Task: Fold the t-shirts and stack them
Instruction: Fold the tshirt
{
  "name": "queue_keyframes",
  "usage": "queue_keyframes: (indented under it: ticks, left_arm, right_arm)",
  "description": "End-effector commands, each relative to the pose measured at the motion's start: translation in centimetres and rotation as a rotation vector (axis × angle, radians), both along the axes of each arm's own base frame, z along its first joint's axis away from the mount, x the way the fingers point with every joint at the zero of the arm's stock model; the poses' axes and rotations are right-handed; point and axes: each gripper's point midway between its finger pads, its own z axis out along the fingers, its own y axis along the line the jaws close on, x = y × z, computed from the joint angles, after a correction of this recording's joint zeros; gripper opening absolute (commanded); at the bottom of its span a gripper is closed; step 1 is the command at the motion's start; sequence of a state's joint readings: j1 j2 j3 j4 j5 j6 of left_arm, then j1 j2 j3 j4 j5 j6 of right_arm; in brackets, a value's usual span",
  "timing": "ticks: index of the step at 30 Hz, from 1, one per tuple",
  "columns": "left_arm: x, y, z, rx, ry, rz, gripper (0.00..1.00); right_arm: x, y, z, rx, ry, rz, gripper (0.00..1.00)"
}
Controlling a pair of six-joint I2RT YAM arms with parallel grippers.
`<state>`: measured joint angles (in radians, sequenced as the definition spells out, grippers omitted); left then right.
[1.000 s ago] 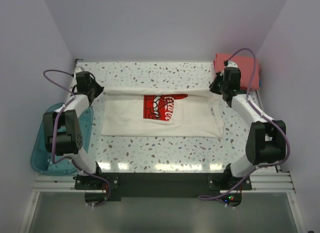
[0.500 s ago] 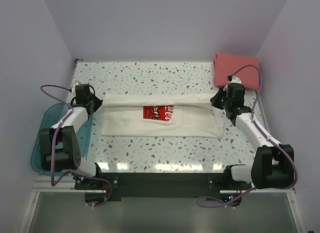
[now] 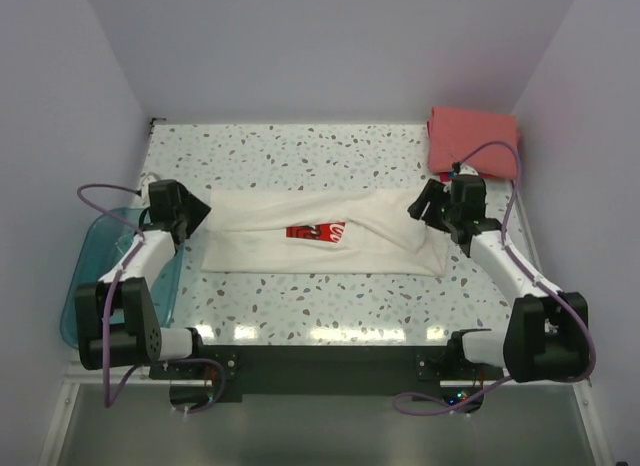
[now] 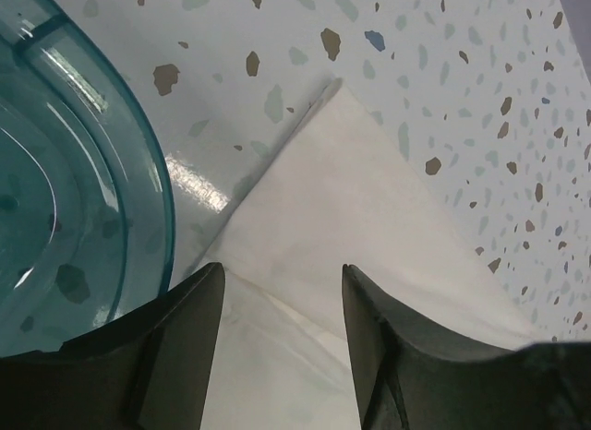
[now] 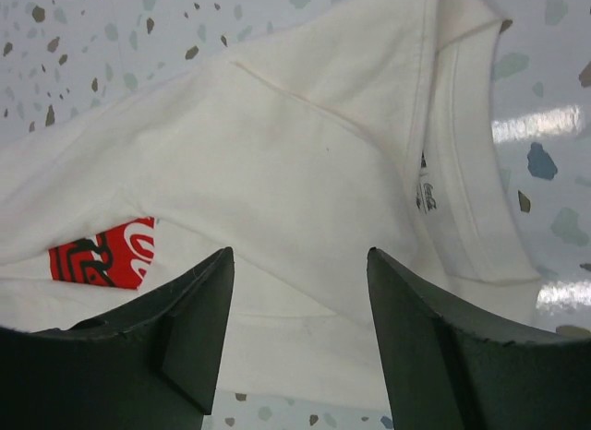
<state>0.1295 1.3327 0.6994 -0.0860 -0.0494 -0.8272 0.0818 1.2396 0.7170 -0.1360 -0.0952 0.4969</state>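
A cream-white t-shirt [image 3: 320, 236] lies across the table's middle, its far edge folded toward the front so only a strip of the red-and-white print [image 3: 315, 231] shows. A folded coral-red t-shirt [image 3: 472, 136] rests at the far right corner. My left gripper [image 3: 196, 214] stands open over the shirt's left end; in its wrist view the cloth [image 4: 342, 227] lies flat under the spread fingers [image 4: 189, 338]. My right gripper [image 3: 420, 204] is open above the shirt's collar end, with the neckband [image 5: 466, 162] and print [image 5: 102, 255] below it, and nothing is held.
A translucent teal tub [image 3: 85, 286] sits at the table's left edge, close beside my left arm, its rim [image 4: 148, 172] near the shirt's corner. The speckled tabletop [image 3: 300, 151] stretches behind the shirt, and walls close in on three sides.
Both grippers carried the shirt's far edge toward the front, covering most of the print, then opened and let the cloth go.
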Motion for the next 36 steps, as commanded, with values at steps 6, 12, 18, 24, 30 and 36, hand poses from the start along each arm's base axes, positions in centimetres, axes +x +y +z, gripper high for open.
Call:
queue_keyframes:
  ticks: [6, 12, 18, 24, 30, 36]
  left_arm:
    - [5.2, -5.4, 3.7, 0.060, -0.039, -0.195, 0.56]
    - [7.5, -9.6, 1.2, 0.052, 0.021, -0.292, 0.52]
    - [8.2, -12.1, -1.5, 0.032, 0.070, -0.347, 0.50]
    - [8.3, -12.4, -2.4, 0.023, 0.085, -0.356, 0.50]
    - [8.2, -12.6, -2.5, 0.021, 0.085, -0.360, 0.49]
    - [8.1, -12.6, -2.5, 0.018, 0.086, -0.360, 0.49]
  right_arm:
    - [7.3, 0.6, 1.1, -0.117, 0.006, -0.005, 0.60]
    - [11.3, 2.6, -1.3, -0.162, 0.056, 0.072, 0.55]
    - [13.7, 5.5, -3.8, -0.196, 0.090, 0.167, 0.54]
    - [13.7, 6.2, -5.4, -0.238, 0.125, 0.193, 0.54]
    - [13.2, 6.7, -6.0, -0.237, 0.138, 0.209, 0.46]
    - [12.2, 6.7, -5.9, -0.238, 0.151, 0.209, 0.19]
